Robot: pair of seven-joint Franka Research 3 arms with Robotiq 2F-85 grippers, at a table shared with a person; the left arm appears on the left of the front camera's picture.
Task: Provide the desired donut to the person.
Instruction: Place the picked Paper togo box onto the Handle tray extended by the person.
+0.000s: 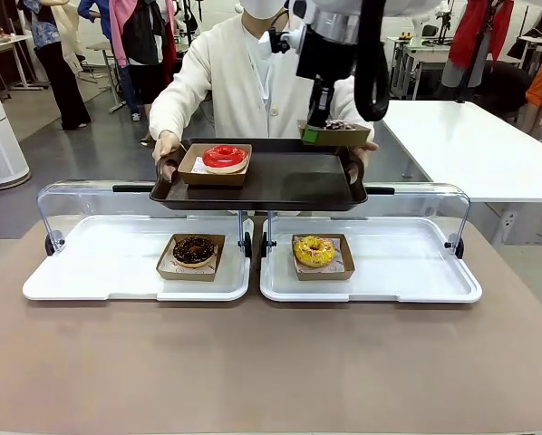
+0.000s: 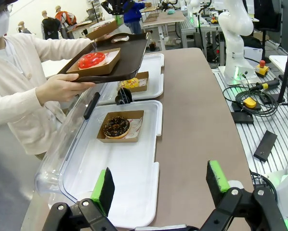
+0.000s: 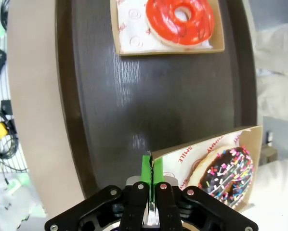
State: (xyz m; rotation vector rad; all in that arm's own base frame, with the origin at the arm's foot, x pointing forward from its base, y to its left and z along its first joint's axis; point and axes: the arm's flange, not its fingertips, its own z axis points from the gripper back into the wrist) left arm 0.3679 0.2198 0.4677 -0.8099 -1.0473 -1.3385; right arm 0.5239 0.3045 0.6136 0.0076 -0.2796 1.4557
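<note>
Your sprinkled chocolate donut (image 3: 227, 171) sits in a brown paper tray (image 3: 209, 149) that the right claw (image 3: 149, 169) has pinched by one wall, its green pads pressed together on the cardboard edge. In the front view that paper tray (image 1: 336, 134) hangs at the far right corner of the dark serving tray (image 1: 280, 177), though you cannot tell whether it touches the surface or floats just above it. The person (image 1: 230, 77) in the cream cardigan holds the serving tray level with a hand on each side, above the back edge of the table (image 1: 271, 362). A red-glazed donut (image 1: 224, 157) in its own paper tray rests on the serving tray's left part. Below, on the table, two white display trays lie side by side with clear lids tipped back: the left one (image 1: 99, 267) carries a chocolate donut (image 1: 194, 250), the right one (image 1: 407, 267) a yellow donut (image 1: 314, 251). Your left claw (image 2: 158, 185) hangs wide open and empty off to the left of the left display tray.
</note>
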